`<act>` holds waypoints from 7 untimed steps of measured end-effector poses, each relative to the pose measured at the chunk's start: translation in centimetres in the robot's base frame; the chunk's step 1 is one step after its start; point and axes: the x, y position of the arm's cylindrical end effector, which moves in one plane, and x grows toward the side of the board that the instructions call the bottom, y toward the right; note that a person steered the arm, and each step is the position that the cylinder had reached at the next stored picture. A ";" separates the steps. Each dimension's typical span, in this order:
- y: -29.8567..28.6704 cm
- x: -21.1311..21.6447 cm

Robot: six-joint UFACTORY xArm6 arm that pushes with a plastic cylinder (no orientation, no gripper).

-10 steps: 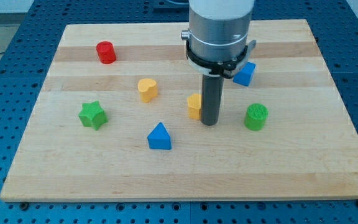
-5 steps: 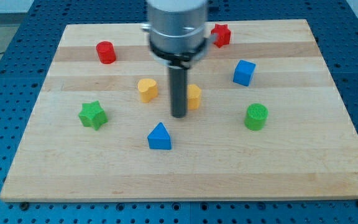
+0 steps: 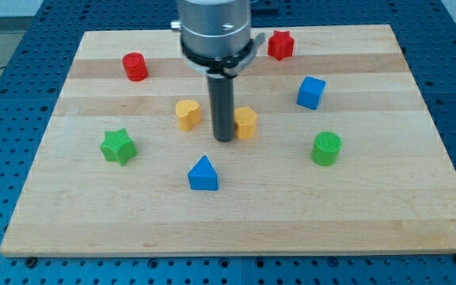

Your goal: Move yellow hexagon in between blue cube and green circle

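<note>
1. Camera view shows my tip point(image 3: 224, 139) planted on the tabletop point(image 3: 386, 214), just at the view's left side of the yellow hexagon point(image 3: 246, 123) — touching it or very nearly so; the rod hides the hexagon's left edge, so I cannot tell whether contact is made.

2. My end effector is a bare rod with nothing to open or close — it grasps nothing and can only shove.

3. The yellow hexagon sits near the middle of the tabletop, with the yellow heart-like block point(image 3: 187, 114) on the far side of my rod, toward the view's left.

4. The relation that matters: the hexagon lies to the view's right of my tip, and the goal lies further the same way. The blue cube point(image 3: 311, 92) is up and to the view's right; the green circle point(image 3: 326, 149) is down and to the view's right. The gap between them is roughly level with the hexagon, well apart from it.

5. I judge that I am on the correct side for the push: a sweep toward the view's right should carry the hexagon toward that gap.

6. The risk, as I judge it, is the hexagon slipping off the round rod if my line is off-centre.
</note>
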 end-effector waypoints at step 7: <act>6.5 -2.4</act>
